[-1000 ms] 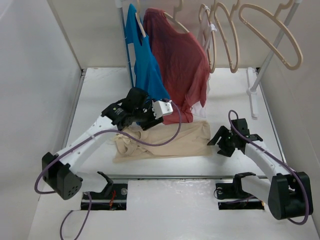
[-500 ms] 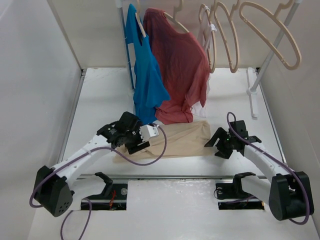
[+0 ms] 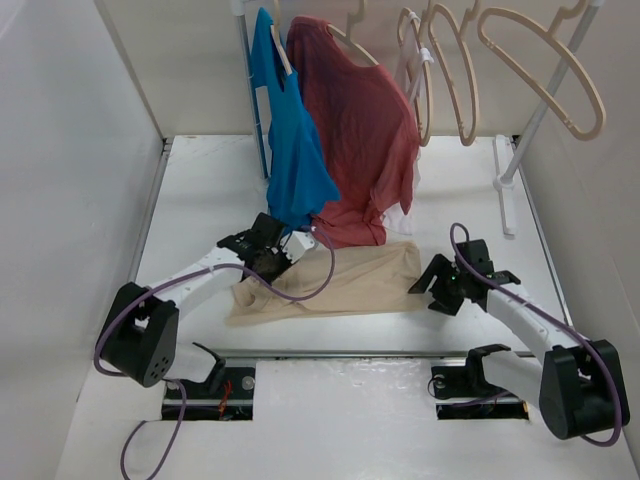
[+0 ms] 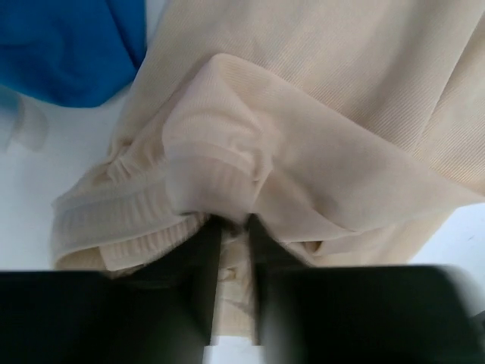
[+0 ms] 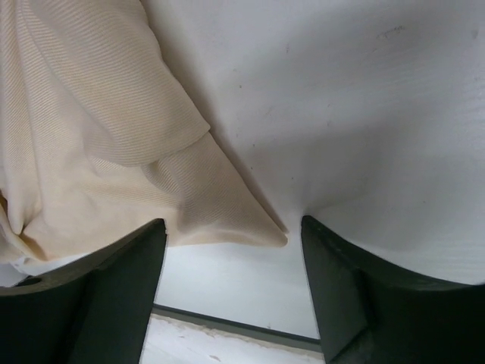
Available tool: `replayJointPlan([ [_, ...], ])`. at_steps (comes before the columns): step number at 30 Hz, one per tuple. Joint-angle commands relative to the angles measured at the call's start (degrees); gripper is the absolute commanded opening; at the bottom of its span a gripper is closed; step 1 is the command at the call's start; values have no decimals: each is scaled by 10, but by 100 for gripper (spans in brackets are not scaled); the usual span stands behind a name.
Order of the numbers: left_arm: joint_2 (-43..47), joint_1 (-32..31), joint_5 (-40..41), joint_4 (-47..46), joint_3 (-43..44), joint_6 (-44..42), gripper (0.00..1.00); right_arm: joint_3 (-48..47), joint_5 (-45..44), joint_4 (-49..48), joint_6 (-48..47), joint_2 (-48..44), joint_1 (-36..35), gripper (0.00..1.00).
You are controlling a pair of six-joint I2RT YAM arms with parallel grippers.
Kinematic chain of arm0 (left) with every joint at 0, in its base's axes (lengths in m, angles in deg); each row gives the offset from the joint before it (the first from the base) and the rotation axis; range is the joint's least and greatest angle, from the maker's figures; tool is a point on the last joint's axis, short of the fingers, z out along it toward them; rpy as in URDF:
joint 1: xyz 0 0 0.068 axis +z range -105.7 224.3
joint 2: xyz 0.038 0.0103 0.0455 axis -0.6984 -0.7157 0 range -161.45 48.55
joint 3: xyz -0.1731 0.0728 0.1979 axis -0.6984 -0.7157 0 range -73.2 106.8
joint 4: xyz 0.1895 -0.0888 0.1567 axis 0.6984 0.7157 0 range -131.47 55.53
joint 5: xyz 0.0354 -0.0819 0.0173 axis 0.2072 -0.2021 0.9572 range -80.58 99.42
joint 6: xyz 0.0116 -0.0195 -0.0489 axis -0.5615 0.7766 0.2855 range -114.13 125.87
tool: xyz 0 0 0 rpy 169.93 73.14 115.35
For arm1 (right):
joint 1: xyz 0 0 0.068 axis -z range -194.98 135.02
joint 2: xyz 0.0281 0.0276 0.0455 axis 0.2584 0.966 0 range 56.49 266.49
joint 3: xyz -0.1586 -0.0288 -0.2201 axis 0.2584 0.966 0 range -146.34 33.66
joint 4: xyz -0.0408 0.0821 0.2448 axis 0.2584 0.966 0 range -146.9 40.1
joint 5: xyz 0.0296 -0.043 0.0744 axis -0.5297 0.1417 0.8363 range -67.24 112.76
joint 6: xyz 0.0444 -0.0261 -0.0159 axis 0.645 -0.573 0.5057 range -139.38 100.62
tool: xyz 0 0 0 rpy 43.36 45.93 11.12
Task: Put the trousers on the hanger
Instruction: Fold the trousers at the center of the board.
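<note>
Now — thin ribbed beige trousers (image 4: 318, 114), rumpled — left end effector (image 4: 233, 224) pinching.

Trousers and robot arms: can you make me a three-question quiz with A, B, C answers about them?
1. Where are the trousers?
A. lying on the table
B. on a hanger
C. inside a box

2. What colour is the shirt hanging left of the red shirt?
A. green
B. blue
C. yellow

3. How is the right gripper?
A. shut tight
B. holding a hanger
C. open

Answers:
1 A, they lie wrinkled on the white tabletop.
2 B, it is bright blue next to the red one.
3 C, its fingers stand wide apart on either side of a trouser corner.
</note>
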Motion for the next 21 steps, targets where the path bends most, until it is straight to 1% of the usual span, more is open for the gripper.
replayJointPlan([
  [1,17,1,-13,-9,1,11,5,-8,-20,-29,1,12,-6,72],
  [2,23,1,-13,-2,1,11,0,-8,-20,-35,1,21,-6,69],
  [3,31,7,-19,5,1,11,0,-8,-20,-35,1,27,-6,65],
  [4,53,16,-19,26,1,5,0,-8,-20,-40,1,38,-6,59],
  [6,85,27,-19,52,1,-8,0,-13,-20,-40,1,43,-6,50],
  [7,123,32,-19,69,1,-32,0,-13,-20,-40,1,49,-6,45],
  [8,145,38,-19,110,1,-48,0,-13,-20,-40,1,49,-6,35],
  [10,187,38,-14,158,1,-88,0,-13,-27,-34,-4,49,-6,25],
  [11,230,43,-14,184,-4,-112,0,-13,-27,-34,-4,49,-6,17],
  [12,250,44,-9,234,-18,-159,0,-13,-27,-34,-4,42,-6,13],
  [13,268,44,-9,257,-29,-182,0,-13,-27,-28,-4,37,-6,9],
  [14,300,44,7,279,-42,-204,0,-13,-33,-19,-4,37,-6,6],
  [15,314,44,20,301,-55,-226,0,-19,-33,-19,-4,37,-6,3],
  [16,325,44,42,307,-82,-243,0,-19,-33,-9,-4,31,-6,3],
  [17,344,49,65,316,-90,-264,0,-26,-40,0,-4,26,-1,3],
  [21,355,49,85,335,-109,-344,0,-33,-45,21,-4,14,-1,1],
])
